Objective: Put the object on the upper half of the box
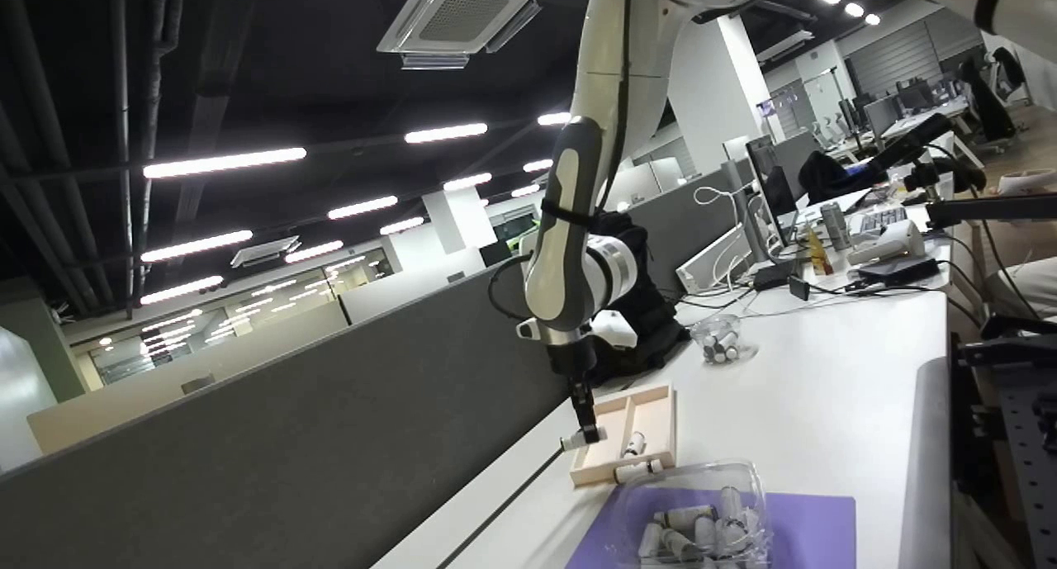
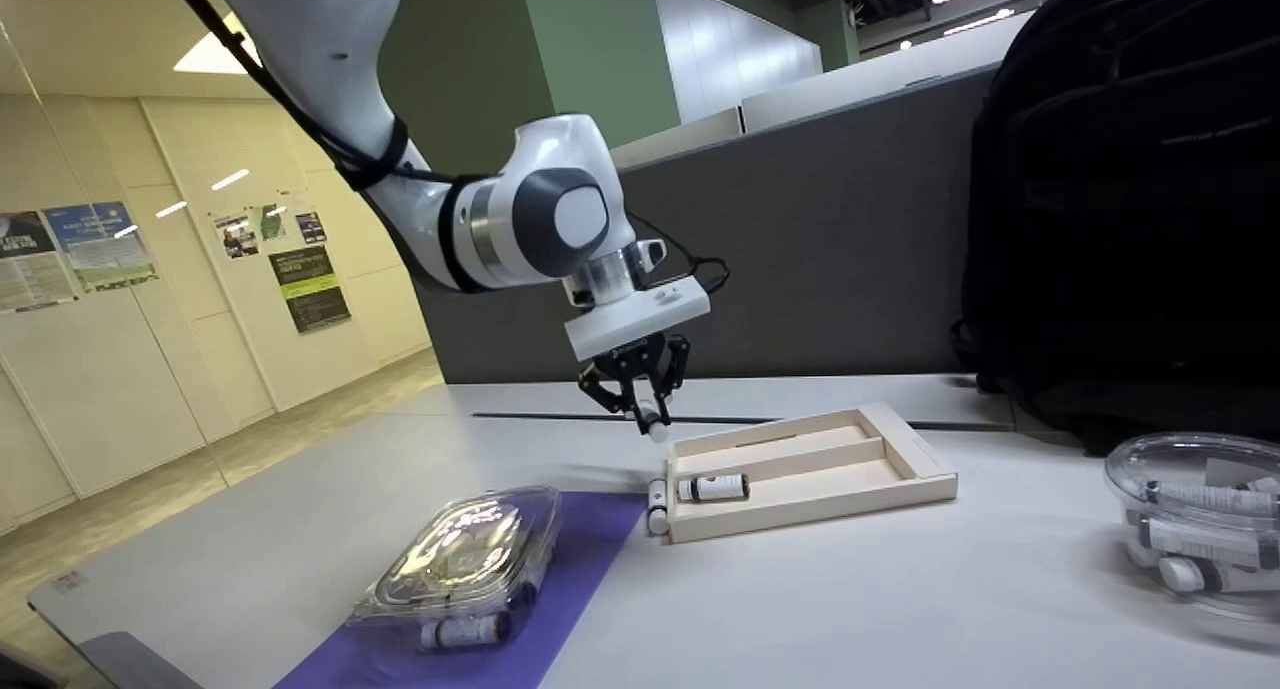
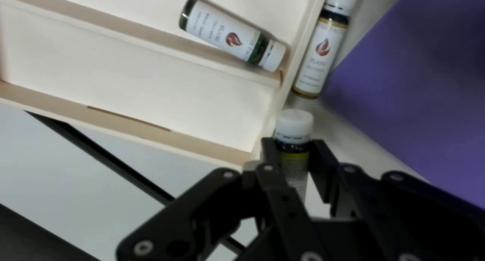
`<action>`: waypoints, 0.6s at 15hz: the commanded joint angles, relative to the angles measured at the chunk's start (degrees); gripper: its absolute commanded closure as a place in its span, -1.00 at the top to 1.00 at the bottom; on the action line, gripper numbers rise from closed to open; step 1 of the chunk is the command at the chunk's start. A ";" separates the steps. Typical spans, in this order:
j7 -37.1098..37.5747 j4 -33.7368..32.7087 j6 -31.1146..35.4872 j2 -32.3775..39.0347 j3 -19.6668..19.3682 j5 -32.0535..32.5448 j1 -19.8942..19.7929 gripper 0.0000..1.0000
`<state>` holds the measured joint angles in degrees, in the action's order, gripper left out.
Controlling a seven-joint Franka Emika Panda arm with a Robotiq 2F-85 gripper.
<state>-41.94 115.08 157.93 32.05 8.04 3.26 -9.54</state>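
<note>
White-capped bottle (image 3: 294,157) held in jaws near pale, divided box (image 2: 830,507).

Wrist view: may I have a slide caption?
A gripper holds a bottle near a wooden box; another bottle lies inside.

In an exterior view the cam looks lengthwise along the desk (image 1: 826,371), well back from the box (image 1: 655,420), tilted, w/ lots of ceiling (image 1: 330,82). In an exterior view it's low & nearer, facing across the desk to the divider (image 2: 820,259), backpack (image 2: 1130,219) big at rt edge. Wrist cam: v. close, looking down on pt of the box, gripper (image 3: 294,151) at bottom. Both exterior views share arm (image 2: 425,209), box, mat (image 3: 398,83), divider & backpack; wrist shares box & mat.
</note>
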 commanded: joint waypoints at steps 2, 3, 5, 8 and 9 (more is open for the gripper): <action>8.29 0.17 -0.65 -1.60 -3.66 -0.38 0.43 -0.87; 9.45 -0.24 -1.24 -1.00 -4.15 -0.28 0.34 -0.87; 11.85 -0.87 -1.90 0.11 -5.08 -0.03 0.45 -0.87; 15.19 -1.87 -2.88 1.84 -5.50 -0.01 0.60 -0.87; 16.34 -2.33 -3.26 2.51 -5.39 -0.14 0.61 -0.87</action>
<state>-30.60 114.97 156.58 32.86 3.04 2.93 -9.52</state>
